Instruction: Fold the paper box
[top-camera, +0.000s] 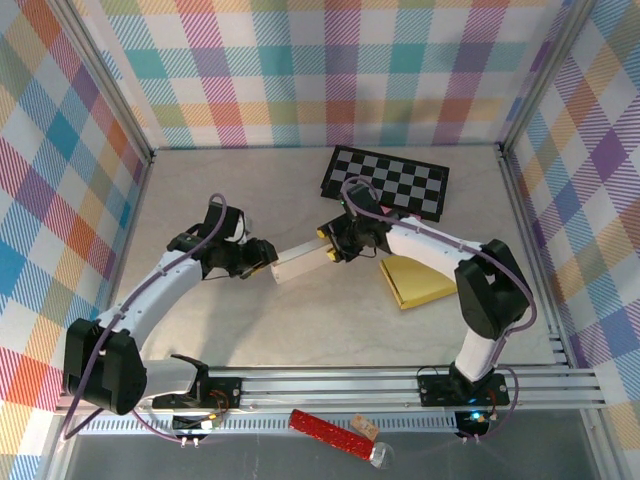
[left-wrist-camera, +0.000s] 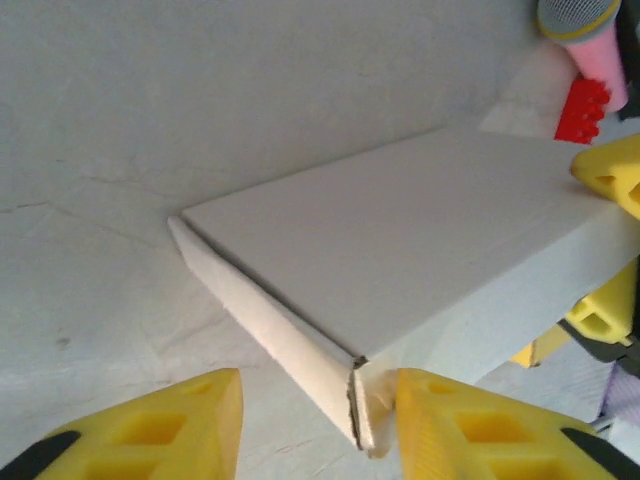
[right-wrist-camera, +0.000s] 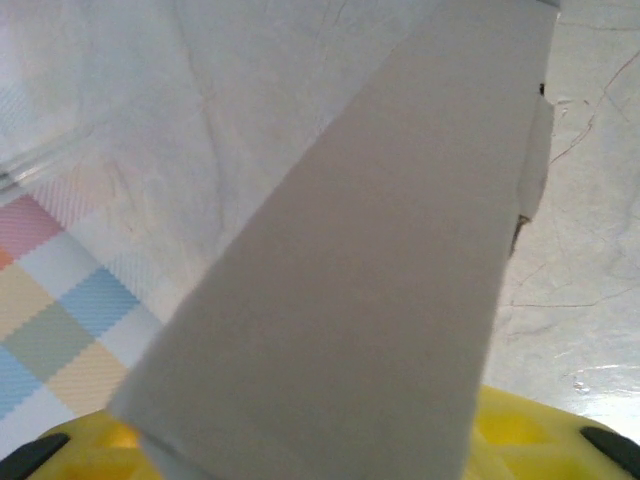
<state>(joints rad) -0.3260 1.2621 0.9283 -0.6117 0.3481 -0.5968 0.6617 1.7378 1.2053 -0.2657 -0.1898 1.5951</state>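
Paper box was lengthwise between arms; we found left gripper released at its corner, right gripper holding it up.

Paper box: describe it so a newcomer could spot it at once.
Look in front of the black-and-white checkerboard mat. The paper box is held up there by the right gripper, spanning the gap between the left gripper and right gripper. It is the flat, plain white slab, unlike the yellow pad to its right.
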